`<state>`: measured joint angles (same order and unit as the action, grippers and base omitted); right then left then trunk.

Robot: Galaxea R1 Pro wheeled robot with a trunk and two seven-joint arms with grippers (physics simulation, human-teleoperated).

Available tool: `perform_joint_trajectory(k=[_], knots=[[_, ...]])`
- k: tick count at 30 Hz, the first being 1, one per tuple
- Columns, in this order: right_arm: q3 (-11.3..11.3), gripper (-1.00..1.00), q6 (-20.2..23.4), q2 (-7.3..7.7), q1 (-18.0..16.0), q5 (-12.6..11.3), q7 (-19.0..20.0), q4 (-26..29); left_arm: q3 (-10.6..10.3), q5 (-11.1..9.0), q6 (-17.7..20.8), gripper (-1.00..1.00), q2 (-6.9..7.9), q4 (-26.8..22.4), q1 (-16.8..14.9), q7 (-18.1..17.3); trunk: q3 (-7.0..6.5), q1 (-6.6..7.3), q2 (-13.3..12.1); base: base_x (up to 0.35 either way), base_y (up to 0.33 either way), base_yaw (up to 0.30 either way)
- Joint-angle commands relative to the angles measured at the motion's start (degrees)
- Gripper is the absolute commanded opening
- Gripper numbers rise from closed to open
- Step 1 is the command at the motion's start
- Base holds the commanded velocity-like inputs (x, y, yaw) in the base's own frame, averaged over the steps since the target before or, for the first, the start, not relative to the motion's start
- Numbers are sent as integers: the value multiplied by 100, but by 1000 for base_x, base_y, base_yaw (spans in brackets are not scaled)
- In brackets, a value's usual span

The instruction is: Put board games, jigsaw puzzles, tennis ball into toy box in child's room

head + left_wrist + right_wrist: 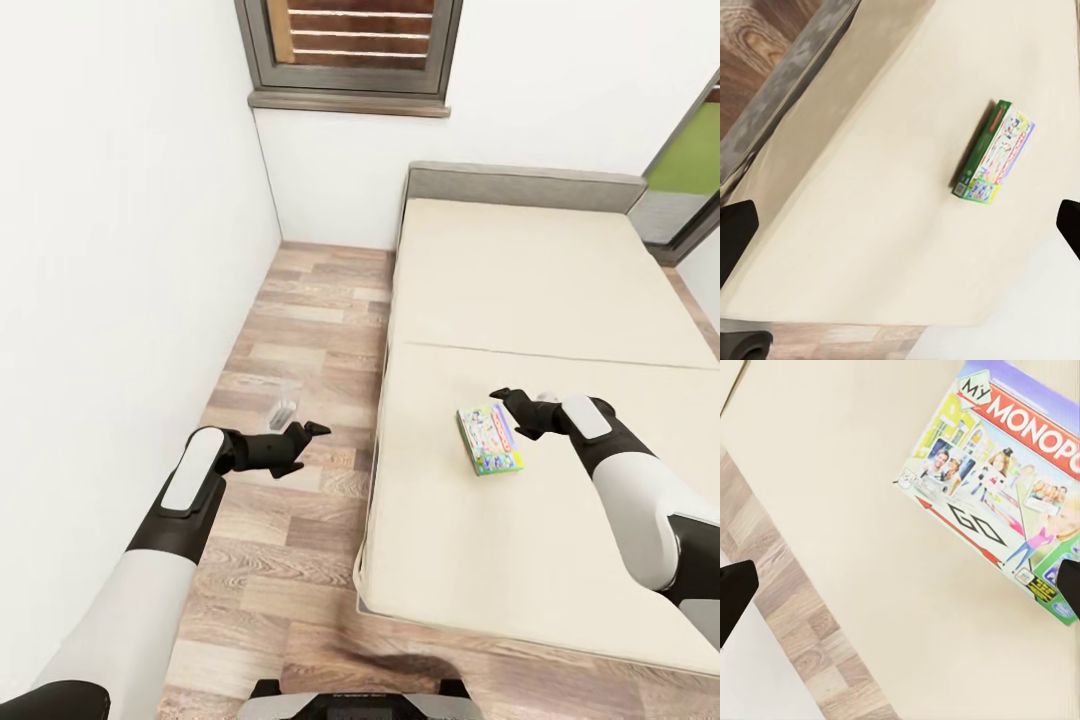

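White-and-green Monopoly box (490,440) on cream bed (520,260).

open mattress (520,300) all round Monopoly box (489,438), right pincer (513,404) just beside it

The light is bright, even and soft, with no glare. The walls (120,250) look almost pure white. A faint dark shadow lies on the floor (300,330) near the lower edge of the head view. Both wrist views are slightly blurred.
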<state>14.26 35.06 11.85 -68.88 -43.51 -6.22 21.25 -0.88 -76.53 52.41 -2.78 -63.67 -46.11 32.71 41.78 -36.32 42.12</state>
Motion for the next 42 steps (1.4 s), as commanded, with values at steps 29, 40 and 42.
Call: perform_joint_trajectory(k=[29,40,42], knots=[[22,100,-7,122,9,-74,-55,27,0,-63,6,100,12,2,27,51,275,-1,5,0,0,0],[30,100,-12,138,20,-78,-55,48,0,-64,6,100,10,1,44,51,378,-1,5,0,0,0],[31,100,-13,139,22,-78,-55,49,0,-64,7,100,11,1,45,51,396,-1,5,0,0,0]])
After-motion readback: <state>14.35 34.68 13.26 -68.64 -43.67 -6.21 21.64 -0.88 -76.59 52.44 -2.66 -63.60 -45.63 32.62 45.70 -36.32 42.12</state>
